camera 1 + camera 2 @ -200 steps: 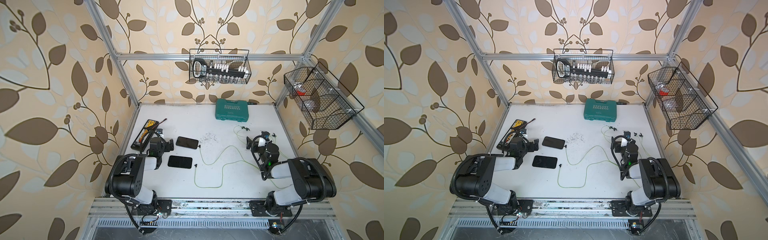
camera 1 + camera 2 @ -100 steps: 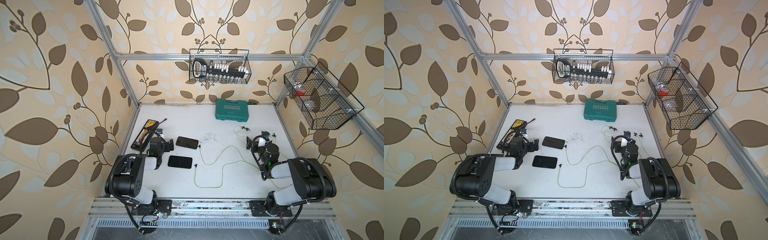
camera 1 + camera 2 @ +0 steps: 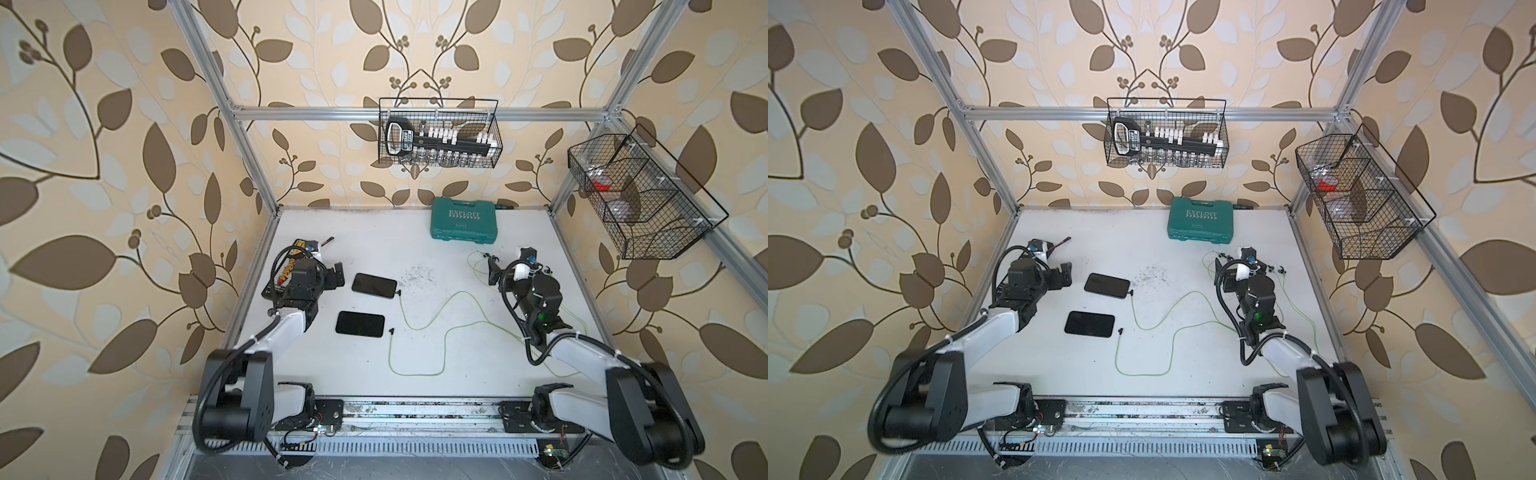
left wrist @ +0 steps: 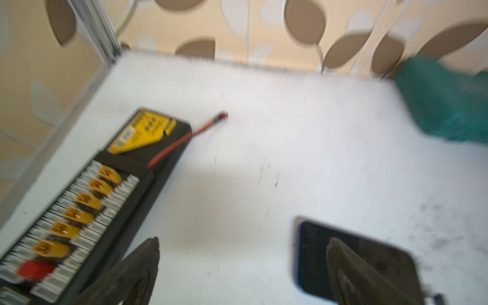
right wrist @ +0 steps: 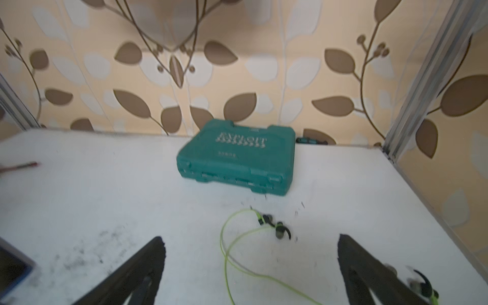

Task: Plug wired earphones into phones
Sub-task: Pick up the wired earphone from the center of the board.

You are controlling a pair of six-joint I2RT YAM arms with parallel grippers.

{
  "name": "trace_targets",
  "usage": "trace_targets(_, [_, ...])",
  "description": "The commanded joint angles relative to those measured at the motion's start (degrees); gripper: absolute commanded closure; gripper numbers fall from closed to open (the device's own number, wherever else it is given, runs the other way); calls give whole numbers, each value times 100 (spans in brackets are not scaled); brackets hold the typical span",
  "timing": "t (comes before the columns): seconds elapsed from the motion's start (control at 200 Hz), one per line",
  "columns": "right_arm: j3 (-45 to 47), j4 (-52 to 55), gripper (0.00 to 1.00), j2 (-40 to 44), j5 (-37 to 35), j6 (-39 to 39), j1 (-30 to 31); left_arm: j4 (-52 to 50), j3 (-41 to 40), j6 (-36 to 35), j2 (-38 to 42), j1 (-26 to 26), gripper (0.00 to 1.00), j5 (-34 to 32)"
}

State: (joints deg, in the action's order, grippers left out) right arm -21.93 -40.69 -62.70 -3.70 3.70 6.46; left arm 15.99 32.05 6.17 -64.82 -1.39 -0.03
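Down at the front rail [image 3: 415, 409] both arms are on the move, tools rising, and I'll say it straight: over the last second nothing else on this desk [image 3: 374, 232] has budged, not a phone, not a cable. That reads to me as a lift, either before the first reach or after the last one.

Moving in, the near phone [image 3: 360, 324] lies flat left of centre, with the near plug [image 3: 390, 331] right at its short end. It's too small to call whether it's seated. From there the yellow-green cables [image 3: 444, 332] loop loosely across the middle. Next comes the far phone [image 3: 374, 285], the far plug [image 3: 399, 292] tight against its edge, same doubt.

Left tool [image 4: 244, 239]: fingers spread wide, nothing between them, hanging just beside the far phone's other end. The long black case [image 4: 87, 200] lies beneath its wrist and the desk's left edge is close by, so there's not much room that side.

Right tool [image 5: 250, 239]: also gaping and empty, high over the earbuds [image 5: 274, 228], with another bud by its outer finger and the desk's right edge near. Any sweep inward from there risks dragging cable, I'd judge.

Open ground is the middle and the back stretch, where only the teal case [image 3: 463, 224] sits against the far wall, well apart from everything.
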Motion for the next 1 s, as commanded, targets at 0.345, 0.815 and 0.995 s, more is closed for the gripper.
trace_targets(0.345, [-962, 4216, 1, 2114, -87, 2924, -535, -2909, -37, 4330, 3089, 37, 1, 335])
trace_targets(0.815, [-1447, 4679, 2, 1246, 2377, 2923, 319, -6571, 2313, 3021, 295, 42, 1, 1213])
trace_targets(0.995, [-1801, 4609, 9, 485, 728, 2921, 2360, -6847, 2613, 2808, -454, 98, 1, 1723])
